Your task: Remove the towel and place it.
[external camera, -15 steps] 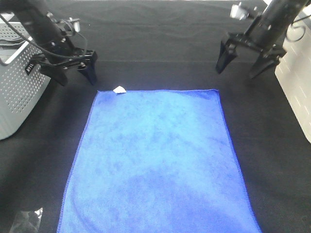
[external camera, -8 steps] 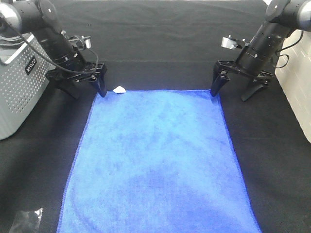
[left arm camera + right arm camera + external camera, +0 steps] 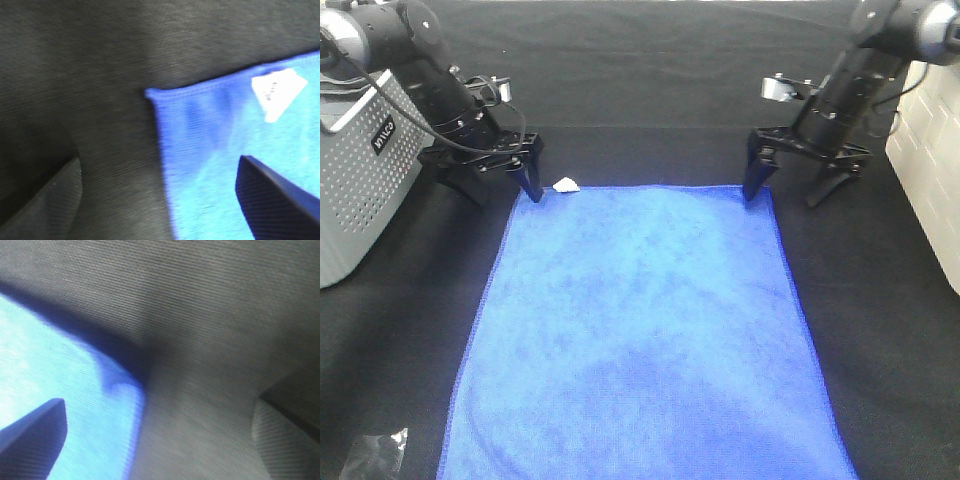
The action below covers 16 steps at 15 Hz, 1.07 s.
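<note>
While the left tool and right tool both gape empty, a corner of the towel lies between each one's jaws on the desk.

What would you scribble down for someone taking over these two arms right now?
Left gripper: open, straddling the far left corner of the towel, by the white tag, nothing held.
Right gripper: open, straddling the far right corner, nothing held.
Towel: flat on the black table cloth.
Done: both grippers lined up at the corners.
Left: close on the corners, lift the towel, place it.
</note>
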{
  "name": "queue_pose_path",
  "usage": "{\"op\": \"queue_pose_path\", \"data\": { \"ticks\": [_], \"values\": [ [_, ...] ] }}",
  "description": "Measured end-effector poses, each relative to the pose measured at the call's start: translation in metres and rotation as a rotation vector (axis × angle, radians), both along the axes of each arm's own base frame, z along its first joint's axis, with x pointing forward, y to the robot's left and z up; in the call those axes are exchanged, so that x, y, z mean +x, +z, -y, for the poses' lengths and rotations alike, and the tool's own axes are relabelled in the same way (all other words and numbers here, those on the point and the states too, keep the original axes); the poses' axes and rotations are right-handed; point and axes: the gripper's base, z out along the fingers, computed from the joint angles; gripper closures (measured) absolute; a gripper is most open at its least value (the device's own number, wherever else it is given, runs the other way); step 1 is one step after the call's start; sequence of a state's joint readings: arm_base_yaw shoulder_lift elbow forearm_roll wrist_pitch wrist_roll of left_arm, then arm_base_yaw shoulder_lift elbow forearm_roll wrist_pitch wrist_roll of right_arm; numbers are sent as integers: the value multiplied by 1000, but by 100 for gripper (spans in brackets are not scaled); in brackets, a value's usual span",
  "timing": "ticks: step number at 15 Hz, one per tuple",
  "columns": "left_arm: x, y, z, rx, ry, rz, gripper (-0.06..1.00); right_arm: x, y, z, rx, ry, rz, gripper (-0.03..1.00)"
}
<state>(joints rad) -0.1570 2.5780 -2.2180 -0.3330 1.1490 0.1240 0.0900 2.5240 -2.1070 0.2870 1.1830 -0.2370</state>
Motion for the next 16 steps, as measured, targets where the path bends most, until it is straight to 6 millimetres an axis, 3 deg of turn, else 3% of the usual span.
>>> {"op": "queue_pose_path", "data": {
  "ticks": [5,10,12,16],
  "values": [
    [-8,-3,47,-18,-76,28,17,-6,0,-60,-5,100,57,3],
    [-9,-3,55,-17,-86,46,24,-8,0,-67,-19,117,59,3],
    [-9,-4,54,-11,-88,46,32,-8,0,-66,-20,117,59,5],
    [-8,-7,54,-10,-86,47,56,-7,-1,-67,-18,109,67,11]
  ]
}}
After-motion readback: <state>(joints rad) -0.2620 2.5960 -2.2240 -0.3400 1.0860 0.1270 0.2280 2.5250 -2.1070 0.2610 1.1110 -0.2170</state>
